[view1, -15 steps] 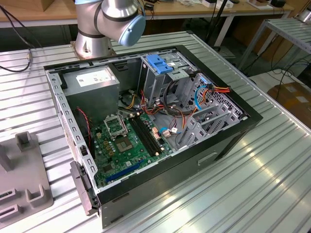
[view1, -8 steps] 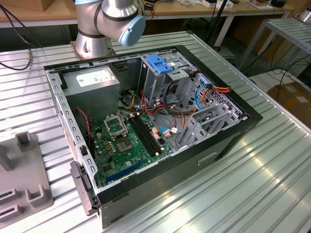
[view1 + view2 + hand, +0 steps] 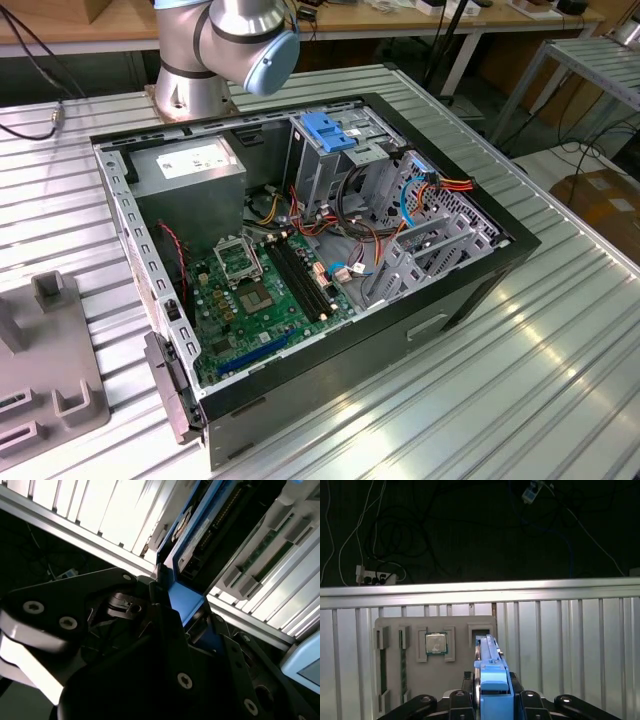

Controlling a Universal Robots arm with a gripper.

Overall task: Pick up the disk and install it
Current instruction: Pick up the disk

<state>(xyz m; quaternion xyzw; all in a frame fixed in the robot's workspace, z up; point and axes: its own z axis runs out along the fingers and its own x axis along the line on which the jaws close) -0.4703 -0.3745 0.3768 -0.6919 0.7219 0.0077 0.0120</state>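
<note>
In both wrist views my gripper (image 3: 493,692) (image 3: 175,611) is shut on the disk (image 3: 490,655) (image 3: 220,527). The disk is a dark slab seen edge-on, with a bright blue plastic bracket (image 3: 186,602) running between the black fingers (image 3: 462,696). In the first wrist view it hangs above the ribbed metal table, close to an empty slot (image 3: 481,630) of a grey fixture tray (image 3: 460,665). The exterior view shows the open computer case (image 3: 300,250), with a blue latch piece (image 3: 330,130) on top of its metal drive bay.
The tray holds a processor chip (image 3: 436,643) and memory sticks (image 3: 383,666). In the exterior view the arm's base (image 3: 200,60) stands behind the case and the grey tray (image 3: 50,390) lies at the left. A grey hinged drive cage (image 3: 430,250) stands inside the case.
</note>
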